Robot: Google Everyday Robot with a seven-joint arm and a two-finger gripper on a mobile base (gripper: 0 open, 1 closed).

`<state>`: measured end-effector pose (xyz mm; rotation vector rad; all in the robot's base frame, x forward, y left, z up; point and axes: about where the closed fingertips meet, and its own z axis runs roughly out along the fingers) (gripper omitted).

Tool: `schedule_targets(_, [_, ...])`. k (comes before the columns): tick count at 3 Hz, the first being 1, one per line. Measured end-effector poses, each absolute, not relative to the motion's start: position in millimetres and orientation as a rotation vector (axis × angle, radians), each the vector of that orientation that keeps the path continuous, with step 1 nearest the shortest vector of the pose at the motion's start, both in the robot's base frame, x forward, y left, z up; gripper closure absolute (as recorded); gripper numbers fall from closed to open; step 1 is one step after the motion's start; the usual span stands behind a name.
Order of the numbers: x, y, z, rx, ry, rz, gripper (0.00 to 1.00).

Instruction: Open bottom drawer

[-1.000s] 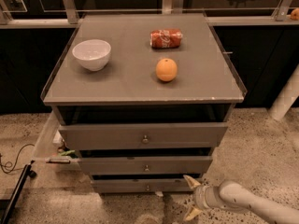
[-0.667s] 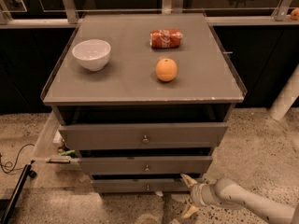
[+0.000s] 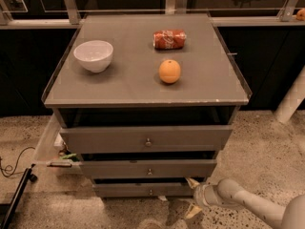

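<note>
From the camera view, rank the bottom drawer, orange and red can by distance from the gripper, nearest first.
The gripper sits low, near floor level.
1. The bottom drawer: right beside it, at its right end.
2. The orange: up on the cabinet top, centre.
3. The red can: behind the orange, farther back.

Your gripper (image 3: 192, 197) hangs low off the bench's (image 3: 128, 82) front right corner, fingers (image 3: 191, 182) spread apart, forearm stretched out behind.
</note>
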<state>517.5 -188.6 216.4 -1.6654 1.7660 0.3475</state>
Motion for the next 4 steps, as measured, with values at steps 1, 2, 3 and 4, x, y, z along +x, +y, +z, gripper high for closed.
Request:
schedule_targets(1, [525, -187, 207, -1.652, 1.767, 0.366, 0.0])
schedule_targets(2, [529, -185, 201, -1.637, 1.764, 0.38, 0.0])
schedule_targets(3, [537, -183, 195, -1.611, 1.755, 0.392, 0.0])
schedule_targets(4, [545, -182, 175, -1.574, 1.761, 0.401, 0.0])
